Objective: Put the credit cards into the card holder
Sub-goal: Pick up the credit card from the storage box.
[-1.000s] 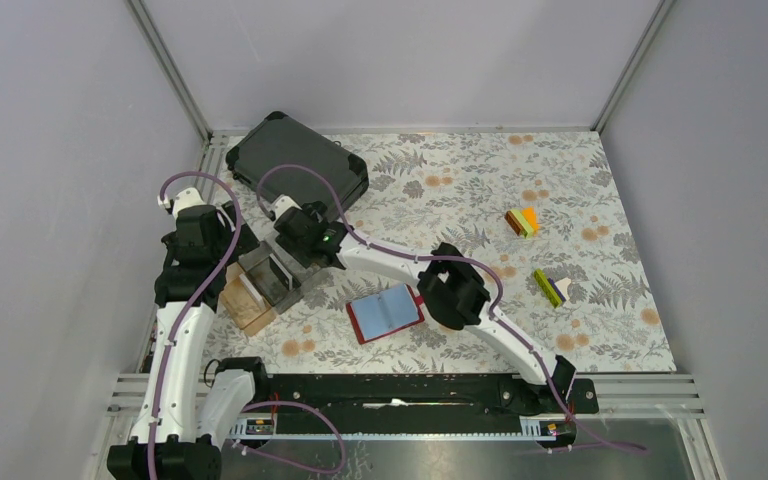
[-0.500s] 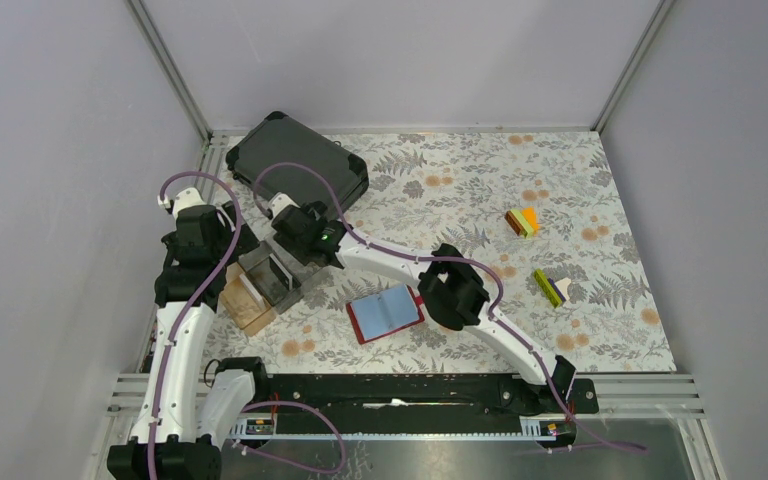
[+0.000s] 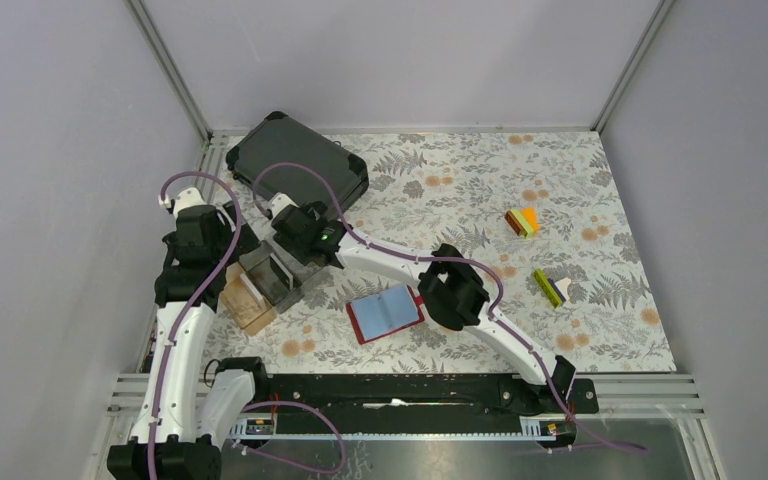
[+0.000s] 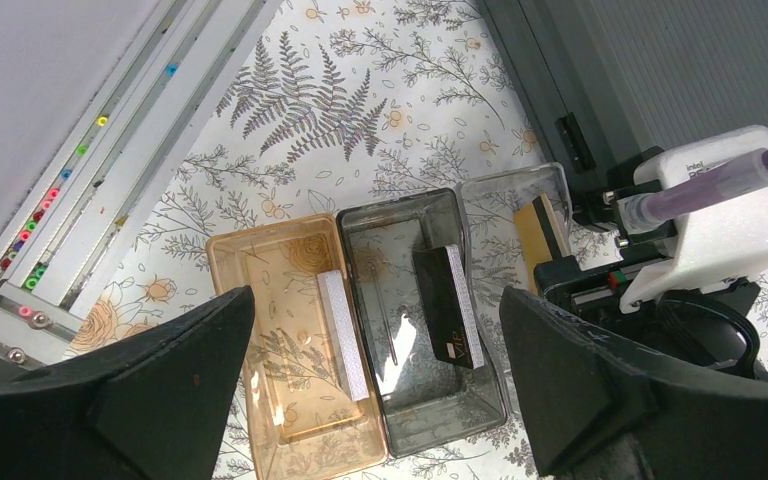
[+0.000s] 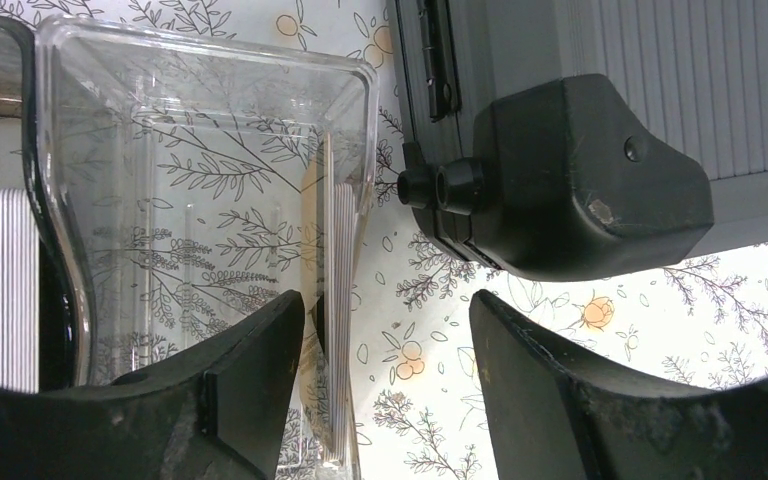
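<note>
The red holder [image 3: 385, 312] lies open on the table [image 3: 480, 180], at about 6 o'clock from the middle, and its inside looks blue. The box [image 3: 260, 285] sits at 9 o'clock. The case [image 3: 295, 165] is up at 11 o'clock and the blocks [image 3: 522, 222] are over at 3 o'clock. In the box, standing on edge, are a stack of cards in the tan part, a stack of dark cards [image 4: 447, 305] in the dark part, and gold cards [image 5: 335, 330] in the clear part. The left gripper [image 4: 375, 300] hangs above the box with its fingers spread wide and holds nothing. The right gripper [image 5: 385, 300] is at the clear part, on the box's 1 o'clock side, with its fingers apart. The gold cards show between those fingers, close to one of them, but they are not pinched.
</note>
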`<move>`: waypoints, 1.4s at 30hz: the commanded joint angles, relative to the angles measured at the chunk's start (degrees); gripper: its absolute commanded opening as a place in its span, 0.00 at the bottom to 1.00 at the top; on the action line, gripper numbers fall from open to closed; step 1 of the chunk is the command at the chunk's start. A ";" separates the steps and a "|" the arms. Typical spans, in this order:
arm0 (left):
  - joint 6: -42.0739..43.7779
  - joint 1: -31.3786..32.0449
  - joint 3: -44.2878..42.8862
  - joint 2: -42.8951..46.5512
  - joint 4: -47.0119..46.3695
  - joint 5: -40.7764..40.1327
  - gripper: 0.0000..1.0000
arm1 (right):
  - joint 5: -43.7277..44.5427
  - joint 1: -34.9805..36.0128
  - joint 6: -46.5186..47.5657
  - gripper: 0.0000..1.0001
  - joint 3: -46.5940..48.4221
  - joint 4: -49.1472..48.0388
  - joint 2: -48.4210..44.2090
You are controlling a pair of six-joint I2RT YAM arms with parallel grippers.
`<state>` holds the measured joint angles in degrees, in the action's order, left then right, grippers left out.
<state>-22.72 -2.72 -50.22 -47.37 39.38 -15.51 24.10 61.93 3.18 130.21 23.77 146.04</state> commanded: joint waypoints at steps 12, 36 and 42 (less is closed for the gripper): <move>0.15 -0.31 -0.41 0.00 -1.76 0.85 0.99 | 1.39 0.21 0.29 0.67 1.54 0.30 -2.50; 0.13 -0.47 -0.41 -0.39 -1.85 1.40 0.99 | 3.15 1.08 1.46 0.61 1.59 -0.86 -4.79; 0.13 -0.49 -0.35 -0.34 -1.85 1.46 0.99 | 2.99 1.21 1.20 0.59 0.40 -1.65 -5.94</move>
<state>-22.72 -2.85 -50.22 -47.77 39.35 -14.52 24.91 62.52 3.81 130.21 23.70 145.88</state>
